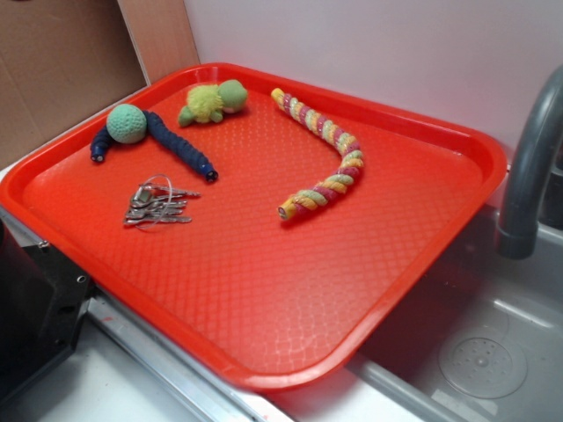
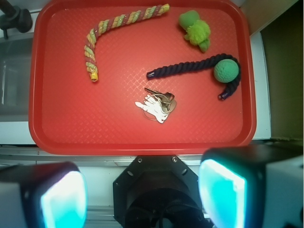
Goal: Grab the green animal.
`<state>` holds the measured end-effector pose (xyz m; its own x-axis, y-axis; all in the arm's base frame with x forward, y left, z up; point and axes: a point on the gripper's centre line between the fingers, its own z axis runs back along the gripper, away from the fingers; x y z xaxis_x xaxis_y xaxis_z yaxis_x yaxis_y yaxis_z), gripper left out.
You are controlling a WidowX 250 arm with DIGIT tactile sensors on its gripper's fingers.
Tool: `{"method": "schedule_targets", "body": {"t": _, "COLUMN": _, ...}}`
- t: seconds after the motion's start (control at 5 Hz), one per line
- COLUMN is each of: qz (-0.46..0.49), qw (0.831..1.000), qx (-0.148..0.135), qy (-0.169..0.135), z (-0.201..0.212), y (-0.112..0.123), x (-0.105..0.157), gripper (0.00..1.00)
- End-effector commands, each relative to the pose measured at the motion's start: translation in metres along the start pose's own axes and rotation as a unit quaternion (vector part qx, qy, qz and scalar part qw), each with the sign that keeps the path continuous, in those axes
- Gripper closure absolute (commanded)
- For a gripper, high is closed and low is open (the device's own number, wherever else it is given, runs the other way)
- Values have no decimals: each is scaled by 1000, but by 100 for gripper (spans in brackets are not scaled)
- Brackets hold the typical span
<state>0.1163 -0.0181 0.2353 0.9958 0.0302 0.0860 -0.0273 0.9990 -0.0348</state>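
The green animal (image 1: 214, 101) lies at the far side of the red tray (image 1: 264, 378), its fuzzy yellow-green body to the left and its smooth darker-green head to the right. In the wrist view the green animal (image 2: 195, 29) sits near the top right corner of the tray (image 2: 142, 148). My gripper (image 2: 142, 194) hangs high above the tray's near edge, far from the toy. It is open, and nothing lies between its two glowing teal pads (image 2: 61, 199). The exterior view does not show the gripper.
On the tray also lie a teal knitted ball against a dark blue twisted rope, a bunch of keys (image 1: 158, 204) (image 2: 158, 104) and a braided rope (image 1: 330, 158) (image 2: 109, 28). A grey faucet (image 1: 528, 167) and sink (image 1: 484, 352) stand at the right. The black robot base (image 1: 35, 308) is at the lower left.
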Motion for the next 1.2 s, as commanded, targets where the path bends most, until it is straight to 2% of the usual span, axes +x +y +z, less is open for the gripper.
{"method": "schedule_targets", "body": {"t": 0.0, "qz": 0, "qw": 1000, "qx": 0, "qy": 0, "z": 0, "y": 0, "x": 0, "gripper": 0}}
{"method": "schedule_targets", "body": {"t": 0.2, "qz": -38, "qw": 999, "qx": 10, "qy": -19, "z": -11, "y": 14, "x": 17, "gripper": 0}}
{"method": "schedule_targets", "body": {"t": 0.6, "qz": -106, "qw": 993, "qx": 20, "qy": -54, "z": -52, "y": 59, "x": 57, "gripper": 0}}
{"method": "schedule_targets", "body": {"t": 0.8, "qz": -163, "qw": 983, "qx": 34, "qy": -74, "z": -77, "y": 80, "x": 85, "gripper": 0}}
{"method": "schedule_targets", "body": {"t": 1.0, "qz": -166, "qw": 981, "qx": 51, "qy": -92, "z": -93, "y": 95, "x": 106, "gripper": 0}}
